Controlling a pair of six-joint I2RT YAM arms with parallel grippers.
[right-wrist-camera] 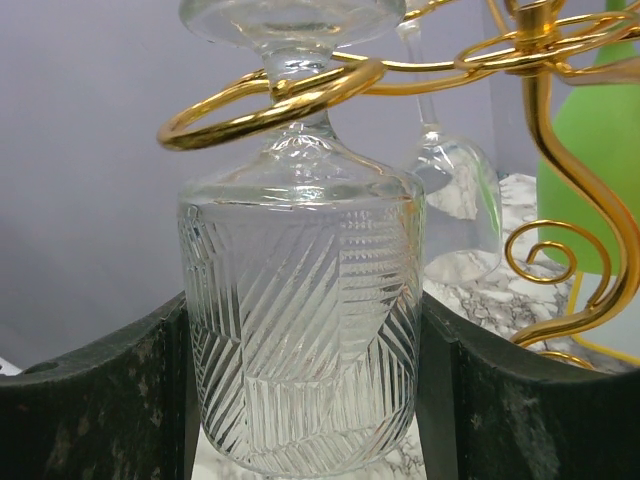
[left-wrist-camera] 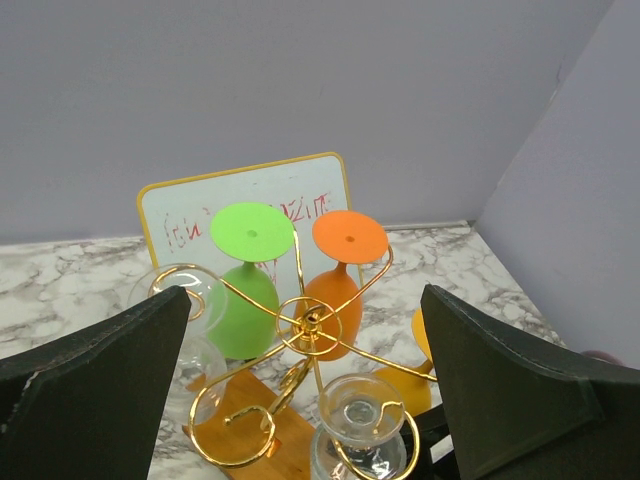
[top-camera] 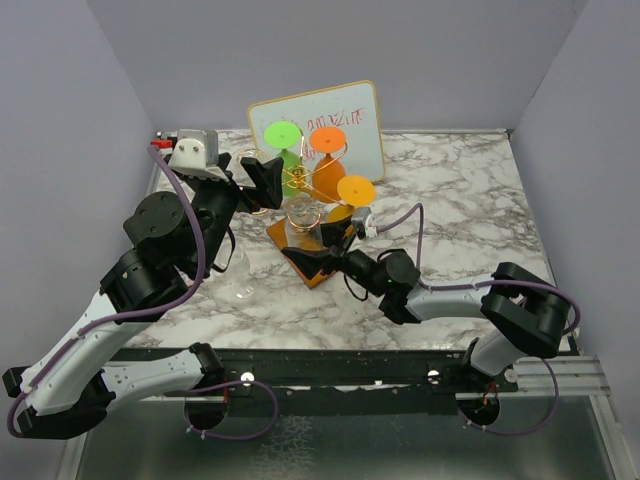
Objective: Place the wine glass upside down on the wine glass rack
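The right pincer (right-wrist-camera: 300,395) is partly spread and closed on the glass (right-wrist-camera: 300,300), its dark fingers (right-wrist-camera: 100,400) pressed to either side of the ribbed bowl. The glass is upside down at the near side of the rack (right-wrist-camera: 545,150): its stem passes through a gold ring (right-wrist-camera: 270,105), its foot (right-wrist-camera: 290,15) sits just above that ring, and the bowl hangs below with the mouth pointing down. Just behind it a second clear glass (right-wrist-camera: 455,200) hangs inverted from another arm. On the far side of the stem a green glass (left-wrist-camera: 245,300) and an orange glass (left-wrist-camera: 335,310) hang the same way, feet up, and a yellow-orange one (top-camera: 352,195) hangs on the right. The rack's wooden base (left-wrist-camera: 250,410) rests on the marble tabletop (top-camera: 450,220), with a framed whiteboard (left-wrist-camera: 190,220) standing upright close behind it. The left pincer (left-wrist-camera: 305,292) hovers over the rack's left side with its jaws fully spread and nothing between them, apart from the wire and the glasses.
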